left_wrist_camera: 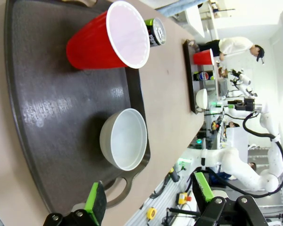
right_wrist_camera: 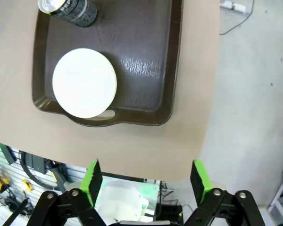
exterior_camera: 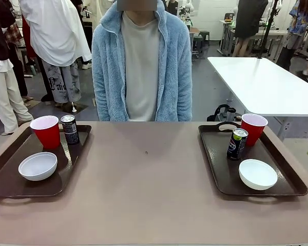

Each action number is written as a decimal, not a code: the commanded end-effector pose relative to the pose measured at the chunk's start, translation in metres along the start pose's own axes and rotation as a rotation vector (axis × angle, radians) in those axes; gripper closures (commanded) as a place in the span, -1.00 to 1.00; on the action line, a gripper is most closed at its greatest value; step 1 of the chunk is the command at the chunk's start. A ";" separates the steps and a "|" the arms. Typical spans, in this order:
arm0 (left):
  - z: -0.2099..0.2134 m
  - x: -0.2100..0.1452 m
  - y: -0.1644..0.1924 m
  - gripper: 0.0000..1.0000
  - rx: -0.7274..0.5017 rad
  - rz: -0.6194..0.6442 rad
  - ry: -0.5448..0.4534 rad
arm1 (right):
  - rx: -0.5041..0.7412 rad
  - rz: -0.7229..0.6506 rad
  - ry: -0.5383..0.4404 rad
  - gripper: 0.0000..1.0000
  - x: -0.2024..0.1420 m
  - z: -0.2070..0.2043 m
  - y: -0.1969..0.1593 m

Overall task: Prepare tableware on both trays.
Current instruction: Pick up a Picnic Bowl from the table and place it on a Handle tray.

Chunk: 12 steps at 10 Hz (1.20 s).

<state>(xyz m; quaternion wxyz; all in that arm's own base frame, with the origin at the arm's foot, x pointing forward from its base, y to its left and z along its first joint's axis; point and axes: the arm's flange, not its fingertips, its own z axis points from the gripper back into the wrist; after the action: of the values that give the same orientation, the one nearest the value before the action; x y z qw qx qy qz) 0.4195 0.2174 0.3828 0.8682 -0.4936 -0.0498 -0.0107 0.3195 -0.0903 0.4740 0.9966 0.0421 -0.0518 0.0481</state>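
Two dark brown trays sit on the table. The left tray (exterior_camera: 5, 177) carries a red cup (exterior_camera: 46, 131), a dark can (exterior_camera: 69, 128) and a white bowl (exterior_camera: 38, 166). On the right tray (exterior_camera: 218, 169) stand a red cup (exterior_camera: 253, 128), a can (exterior_camera: 237, 143) and a white bowl (exterior_camera: 257, 174). My left gripper (left_wrist_camera: 148, 200) hangs open above the near end of its tray (left_wrist_camera: 42, 103), with the bowl (left_wrist_camera: 125, 139), cup (left_wrist_camera: 111, 37) and can (left_wrist_camera: 155, 32) ahead. My right gripper (right_wrist_camera: 146, 181) is open over the table edge, near its tray (right_wrist_camera: 146, 70), bowl (right_wrist_camera: 85, 83) and can (right_wrist_camera: 68, 10).
A person in a light blue fleece jacket (exterior_camera: 141, 66) stands at the far side, hands out of view. The tan tabletop (exterior_camera: 143, 184) lies bare between the trays. A white table (exterior_camera: 262, 84) stands behind at the right. Other people move about in the background.
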 end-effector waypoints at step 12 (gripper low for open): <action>0.001 -0.003 -0.001 -0.94 0.011 -0.007 0.001 | 1.125 -0.185 -0.070 -1.00 -0.013 -0.024 -0.228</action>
<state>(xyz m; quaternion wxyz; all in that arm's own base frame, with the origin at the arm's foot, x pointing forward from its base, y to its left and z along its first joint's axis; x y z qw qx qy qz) 0.4192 0.2176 0.3828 0.8682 -0.4936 -0.0500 -0.0104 0.3230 -0.2923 0.4275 0.8213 0.5689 -0.0356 -0.0226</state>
